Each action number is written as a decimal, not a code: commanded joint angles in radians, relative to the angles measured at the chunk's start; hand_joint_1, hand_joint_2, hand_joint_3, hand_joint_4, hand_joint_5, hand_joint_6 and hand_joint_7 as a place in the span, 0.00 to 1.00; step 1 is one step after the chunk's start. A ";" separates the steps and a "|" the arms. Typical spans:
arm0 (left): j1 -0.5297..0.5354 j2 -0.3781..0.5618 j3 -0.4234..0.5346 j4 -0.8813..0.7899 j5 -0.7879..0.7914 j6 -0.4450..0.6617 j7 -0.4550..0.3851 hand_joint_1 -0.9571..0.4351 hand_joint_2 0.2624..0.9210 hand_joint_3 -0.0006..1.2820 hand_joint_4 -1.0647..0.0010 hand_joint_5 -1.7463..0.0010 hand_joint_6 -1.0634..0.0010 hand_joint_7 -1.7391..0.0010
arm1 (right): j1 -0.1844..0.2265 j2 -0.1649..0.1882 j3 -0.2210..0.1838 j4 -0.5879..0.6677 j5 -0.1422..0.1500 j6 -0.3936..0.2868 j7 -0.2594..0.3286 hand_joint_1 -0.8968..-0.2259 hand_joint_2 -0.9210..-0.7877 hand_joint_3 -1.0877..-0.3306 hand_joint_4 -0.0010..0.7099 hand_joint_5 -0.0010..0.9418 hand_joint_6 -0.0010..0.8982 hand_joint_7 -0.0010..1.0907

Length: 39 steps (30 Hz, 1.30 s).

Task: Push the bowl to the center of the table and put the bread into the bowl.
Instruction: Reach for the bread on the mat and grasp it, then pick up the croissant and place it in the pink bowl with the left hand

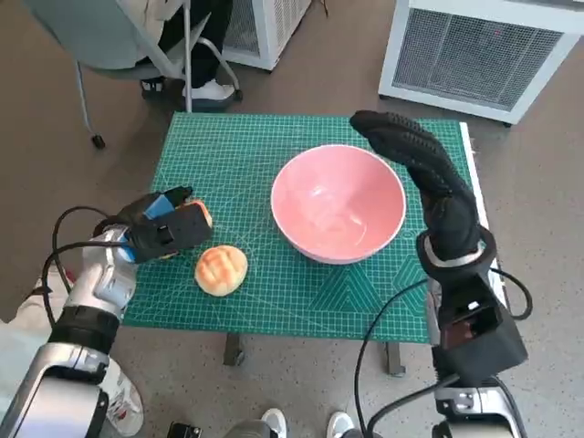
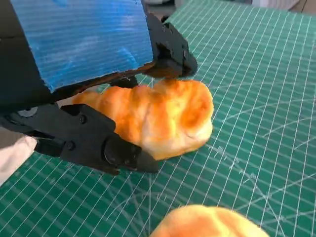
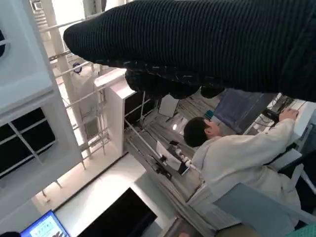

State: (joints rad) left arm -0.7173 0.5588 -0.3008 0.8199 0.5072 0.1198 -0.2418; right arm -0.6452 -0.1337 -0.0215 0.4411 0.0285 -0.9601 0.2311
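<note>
A pink bowl [image 1: 338,202] stands empty on the green cutting mat [image 1: 237,155], a little right of the middle. My left hand [image 1: 164,228] is at the mat's left edge and grips an oblong golden bread roll [image 2: 163,118] between its black fingers [image 2: 113,150]; only the roll's tip [image 1: 204,215] shows in the head view. A second, round bun [image 1: 221,270] lies on the mat just right of that hand. My gloved right hand [image 1: 429,173] is raised well above the table to the bowl's right and holds nothing.
A chair [image 1: 137,46] with a person's legs stands beyond the table's far left corner. White ventilated cabinets [image 1: 484,50] stand behind the table. Cables hang by both forearms. A person [image 3: 232,158] in a pale top sits in the right wrist view.
</note>
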 commanded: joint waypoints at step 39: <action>-0.179 -0.166 0.053 -0.611 -0.001 -0.071 0.093 0.69 1.00 0.03 0.29 0.41 0.40 0.30 | 0.018 -0.022 0.001 0.026 0.029 -0.001 0.012 0.52 0.00 0.32 0.02 0.67 0.00 0.74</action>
State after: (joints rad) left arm -0.8634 0.4147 -0.2221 0.1861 0.4942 0.0639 -0.1358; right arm -0.6425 -0.1482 -0.0219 0.4630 0.0455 -0.9636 0.2330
